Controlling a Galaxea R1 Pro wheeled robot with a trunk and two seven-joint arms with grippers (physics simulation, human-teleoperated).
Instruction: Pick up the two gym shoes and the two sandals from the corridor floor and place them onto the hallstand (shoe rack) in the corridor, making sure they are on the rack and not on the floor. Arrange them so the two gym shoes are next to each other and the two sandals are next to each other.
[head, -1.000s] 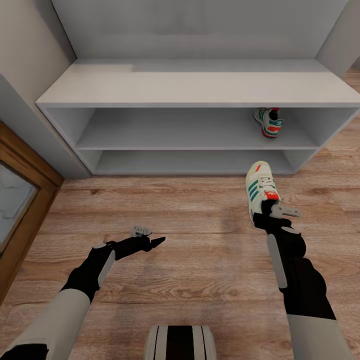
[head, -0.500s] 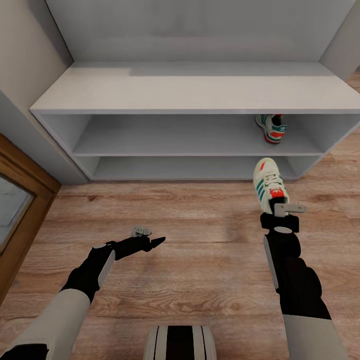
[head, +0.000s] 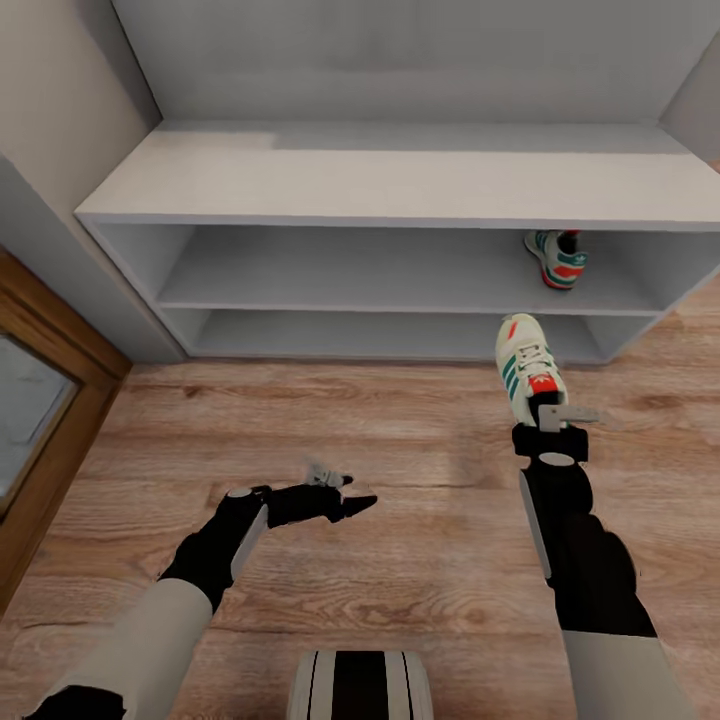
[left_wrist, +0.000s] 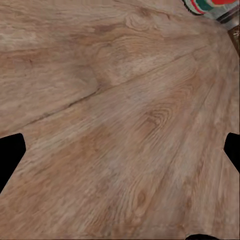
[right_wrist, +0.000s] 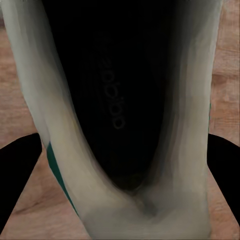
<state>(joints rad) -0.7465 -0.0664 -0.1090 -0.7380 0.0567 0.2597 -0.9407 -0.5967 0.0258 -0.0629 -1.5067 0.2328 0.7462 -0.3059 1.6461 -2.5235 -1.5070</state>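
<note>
Right claw (head: 549, 418) clenched on a gym shoe (head: 527, 368), toe aimed at the hallstand (head: 390, 185), held just above the corridor floor (head: 400, 450). Second gym shoe (head: 560, 256) sits on the upper shelf. Left claw (head: 345, 497) hangs spread, holding nothing.

Gym shoes: 2. One (head: 527, 373) at centre right of the head view, above the floor, toe toward the rack; its dark inside and cream walls (right_wrist: 120, 115) show in the right wrist view. The other (head: 561, 257) at upper right, on the upper open tier.

Hallstand (shoe rack) (head: 390, 185): 1, pale grey-white, across the upper half; open shelf tiers: 2.

Grippers: 2. Left gripper (head: 352, 500) at lower centre; right gripper (head: 548, 420) at centre right, at the heel of the first shoe.

Corridor floor (head: 400, 440): 1, wood-grain planks.

Wood-framed panel (head: 40, 400): 1, at the left edge.
</note>
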